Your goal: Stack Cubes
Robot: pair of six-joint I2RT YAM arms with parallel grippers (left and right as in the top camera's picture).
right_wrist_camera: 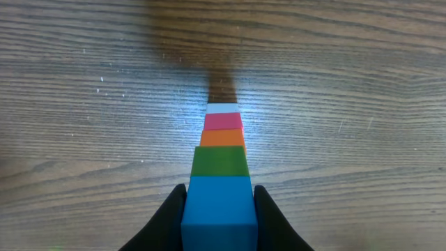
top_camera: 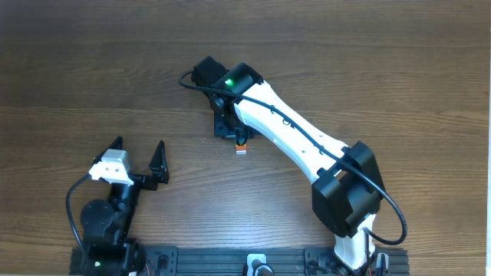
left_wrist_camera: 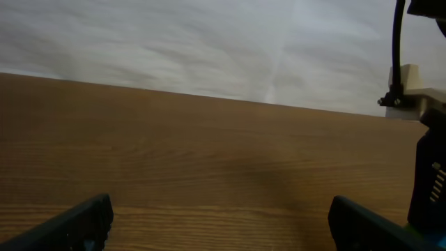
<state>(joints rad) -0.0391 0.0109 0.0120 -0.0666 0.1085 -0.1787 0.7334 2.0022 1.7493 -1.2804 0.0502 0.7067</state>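
A column of cubes stands on the wooden table (right_wrist_camera: 83, 139): a blue cube (right_wrist_camera: 219, 209) on top, then green (right_wrist_camera: 220, 160), orange (right_wrist_camera: 223, 137), pink (right_wrist_camera: 224, 120) and a pale one (right_wrist_camera: 223, 108) lowest. My right gripper (right_wrist_camera: 219, 199) is shut on the blue cube, one black finger against each side. From above, the right gripper (top_camera: 234, 130) hangs over the table's middle, with a sliver of the stack (top_camera: 242, 148) showing under it. My left gripper (top_camera: 140, 157) rests near its base at the front left, open and holding nothing, its fingers (left_wrist_camera: 77, 223) wide apart.
The right arm's white links (top_camera: 299, 142) run diagonally from the front right to the centre. Part of that arm (left_wrist_camera: 426, 160) stands at the edge of the left wrist view. Bare wood surrounds the stack.
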